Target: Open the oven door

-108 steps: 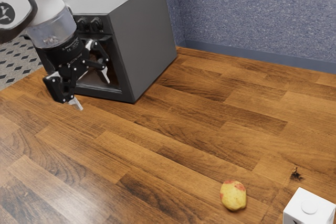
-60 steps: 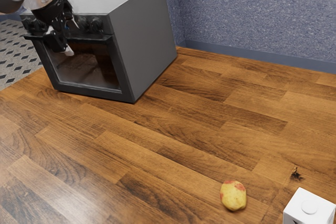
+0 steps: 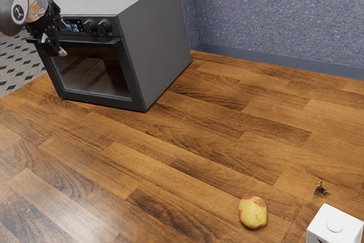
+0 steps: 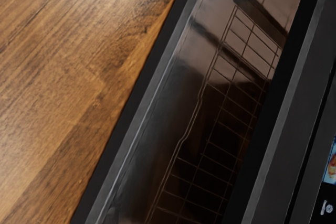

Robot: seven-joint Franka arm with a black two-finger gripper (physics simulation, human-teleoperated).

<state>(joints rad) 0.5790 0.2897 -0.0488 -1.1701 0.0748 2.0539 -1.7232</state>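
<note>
My gripper (image 3: 61, 38) stands open in the exterior view, its two fingers apart, one above the other, by the left end of the oven's front at handle height. Whether it touches the handle I cannot tell. The grey oven (image 3: 156, 44) has its door (image 3: 94, 72) shut, with a dark bar handle (image 3: 96, 42) along the door's top edge. In the wrist view the door's glass (image 4: 210, 129) lies below my hand with a wire rack behind it, and the handle (image 4: 289, 103) runs alongside the glass.
Two knobs (image 3: 96, 25) and a lit display (image 3: 72, 25) sit above the handle. On the wooden table (image 3: 170, 157) lie a yellow-red fruit (image 3: 252, 212), a small dark item (image 3: 321, 188) and a white box (image 3: 334, 229), away from the oven. A speckled blue wall (image 3: 273, 15) stands behind.
My hand rose from low before the door to handle height, then shifted toward the exterior view's left, uncovering the display. The door and the table's items have not moved.
</note>
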